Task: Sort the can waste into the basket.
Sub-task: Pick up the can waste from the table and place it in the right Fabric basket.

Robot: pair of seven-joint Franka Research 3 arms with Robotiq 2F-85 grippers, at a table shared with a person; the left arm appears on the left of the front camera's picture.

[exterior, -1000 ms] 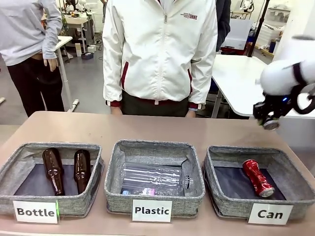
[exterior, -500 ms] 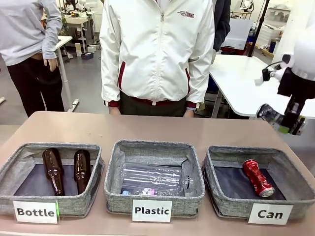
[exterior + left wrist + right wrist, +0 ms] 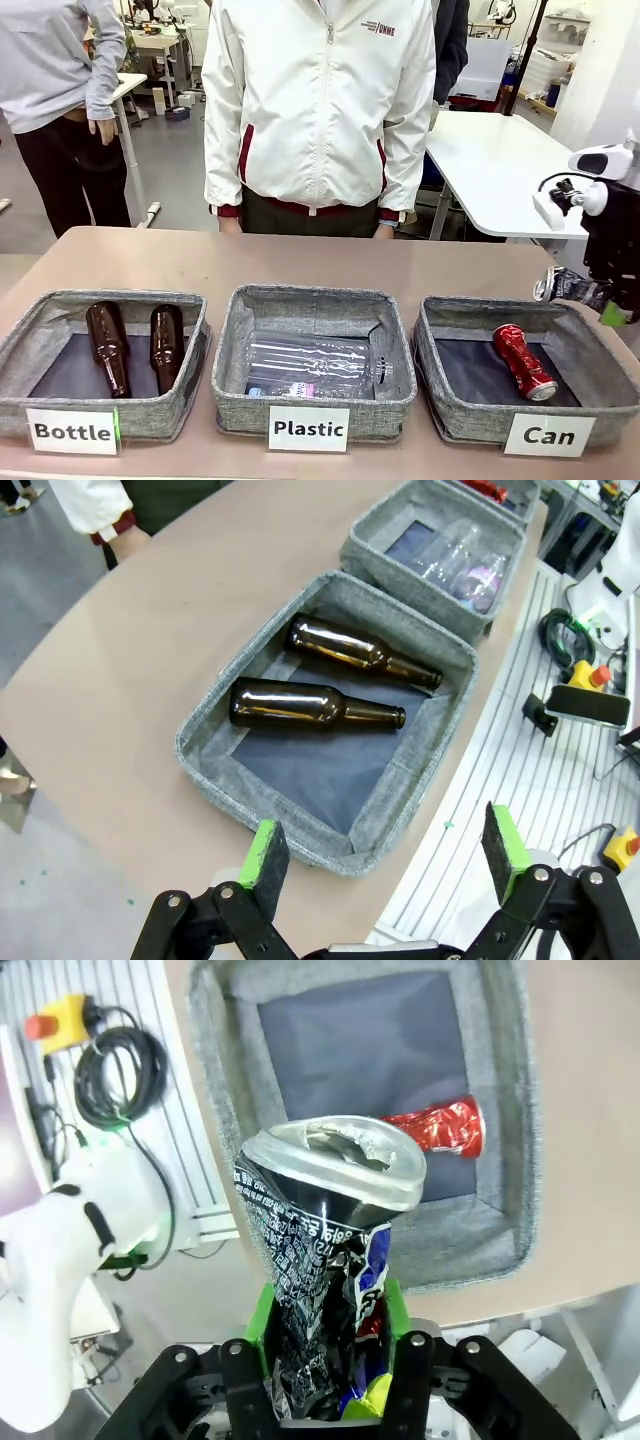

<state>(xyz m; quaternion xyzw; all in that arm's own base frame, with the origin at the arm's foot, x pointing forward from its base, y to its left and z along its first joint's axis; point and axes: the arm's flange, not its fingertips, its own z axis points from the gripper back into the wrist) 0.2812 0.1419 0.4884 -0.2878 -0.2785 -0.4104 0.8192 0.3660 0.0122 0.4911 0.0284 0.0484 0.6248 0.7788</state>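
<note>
Raised since earlier: right gripper (image 3: 325, 1345), now above the grey felt "Can" basket (image 3: 430, 345). Clamped between its green pads: crushed dark printed can (image 3: 325, 1260), long axis along the fingers, basket floor straight beyond. Left gripper (image 3: 385, 855) spread wide, empty.

Crushed dark can (image 3: 330, 1260) above basket (image 3: 510, 1160)

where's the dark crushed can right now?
The dark can sits between the right gripper pads, over the Can basket edge, red can inside.

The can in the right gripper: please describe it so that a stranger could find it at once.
Start at the grey basket labelled "Can", rightmost of three. Above its right edge, the right gripper holds the dark can between its green pads. Unlike the red can lying in the basket, it is black, crushed, with multicoloured print.
</note>
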